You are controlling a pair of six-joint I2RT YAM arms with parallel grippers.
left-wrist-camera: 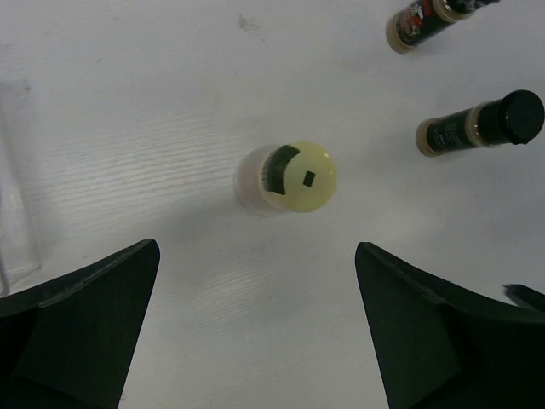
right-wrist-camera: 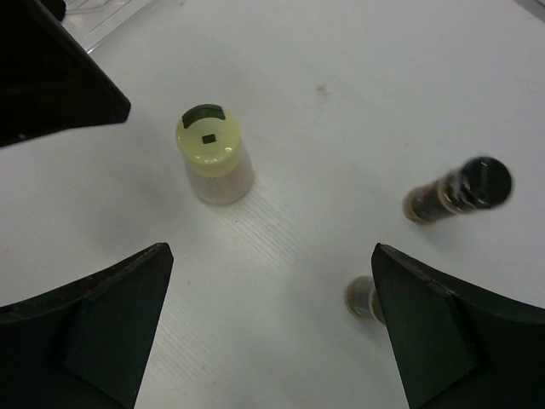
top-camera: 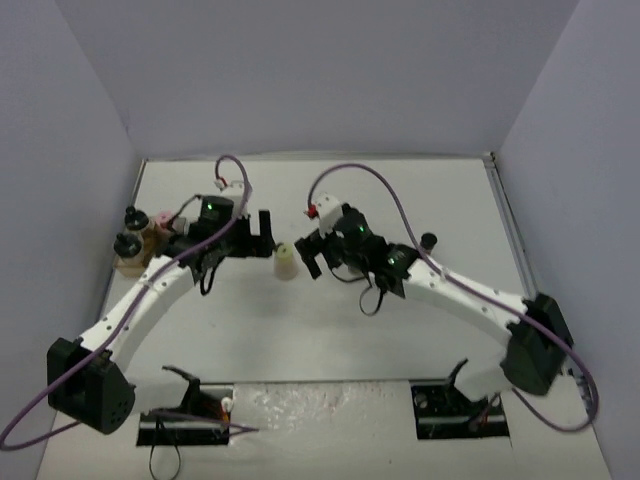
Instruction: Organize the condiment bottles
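A pale-yellow-capped jar (top-camera: 285, 262) stands upright on the white table between my two grippers, touched by neither. In the left wrist view the jar (left-wrist-camera: 294, 177) sits ahead of my open left gripper (left-wrist-camera: 257, 256). In the right wrist view the same jar (right-wrist-camera: 213, 158) is ahead and to the left of my open right gripper (right-wrist-camera: 271, 256). From above, the left gripper (top-camera: 262, 235) is just left of the jar and the right gripper (top-camera: 312, 255) just right of it. Black-capped jars (top-camera: 129, 228) and a pink-capped jar (top-camera: 158, 220) stand at the far left.
Two black-capped bottles (left-wrist-camera: 481, 123) (left-wrist-camera: 426, 13) lie off to the right in the left wrist view. The right wrist view shows one bottle (right-wrist-camera: 460, 189) and another (right-wrist-camera: 364, 296) beside its right finger. A black cap (top-camera: 428, 240) shows by the right arm. The clear tray edge (left-wrist-camera: 13, 213) is on the left.
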